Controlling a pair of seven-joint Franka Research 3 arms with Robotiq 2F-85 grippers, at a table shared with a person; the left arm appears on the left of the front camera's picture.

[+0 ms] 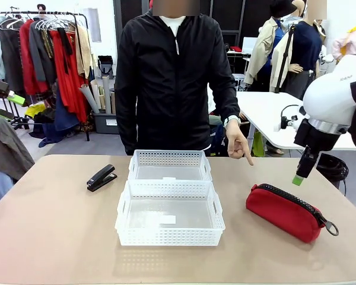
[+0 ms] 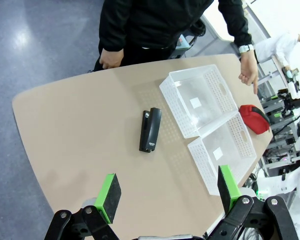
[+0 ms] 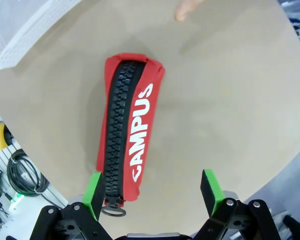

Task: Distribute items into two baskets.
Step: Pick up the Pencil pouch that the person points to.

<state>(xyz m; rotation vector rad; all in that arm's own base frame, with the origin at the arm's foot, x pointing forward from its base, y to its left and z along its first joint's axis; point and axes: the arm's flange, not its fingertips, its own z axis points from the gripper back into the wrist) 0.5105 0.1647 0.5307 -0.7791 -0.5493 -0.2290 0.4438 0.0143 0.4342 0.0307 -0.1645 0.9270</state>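
The red pouch [image 1: 285,211] [image 3: 127,125] lies on the table's right side, its black zipper up and "CAMPUS" printed along it. My right gripper [image 1: 298,179] [image 3: 152,192] hangs open well above it, without touching. The black stapler [image 1: 101,177] [image 2: 150,129] lies left of the baskets. Two white lattice baskets sit end to end mid-table with nothing in them, the far one [image 1: 169,158] [image 2: 177,107] by the person, the near one [image 1: 169,236] [image 2: 202,162] toward me. My left gripper [image 2: 167,192] is open, high above the table's left side.
The person stands at the far edge, and one hand [image 1: 240,145] [image 2: 249,75] points a finger down at the table just beyond the pouch. A fingertip [image 3: 182,12] shows past the pouch's far end. Bare tabletop lies around the stapler and in front of the baskets.
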